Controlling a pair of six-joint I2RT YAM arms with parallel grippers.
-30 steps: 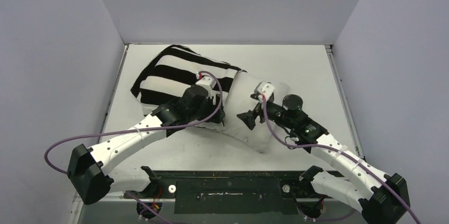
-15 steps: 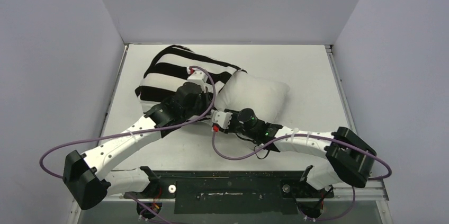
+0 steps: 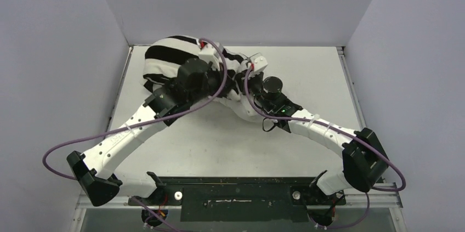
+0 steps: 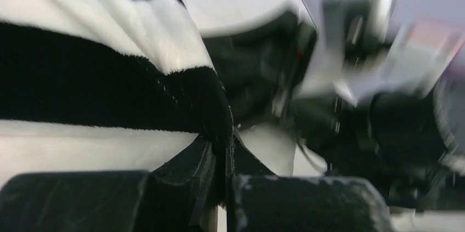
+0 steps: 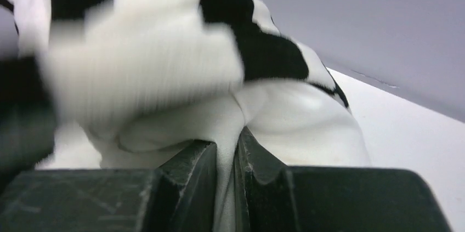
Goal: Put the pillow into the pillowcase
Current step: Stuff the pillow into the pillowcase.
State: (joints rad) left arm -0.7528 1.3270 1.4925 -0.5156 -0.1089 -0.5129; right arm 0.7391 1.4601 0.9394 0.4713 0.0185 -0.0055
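A: Firstly, surface and room?
B: White table (image 3: 307, 133), 3 pale grey walls (image 3: 236, 1) around it.
A: The goods?
B: Pillowcase (image 3: 164, 54): broad black and white stripes, bunched. Pillow (image 5: 296, 128): plain white, striped cloth draped over it.
A: Position against the jaws?
B: Left gripper (image 4: 222, 199) pinches the pillowcase's black hem, cloth rising above the jaws. Right gripper (image 5: 226, 155) pinches a pillow fold, stripes above.

Far-L corner's jammed: black-and-white striped fabric pillowcase (image 3: 164, 56) bunched up there, white L arm (image 3: 131, 130) and white R arm (image 3: 323, 130) both angling in. Open white tabletop (image 3: 323, 73) far R, plus centre-near btwn the arms. Grey side walls (image 3: 55, 51) hem it.
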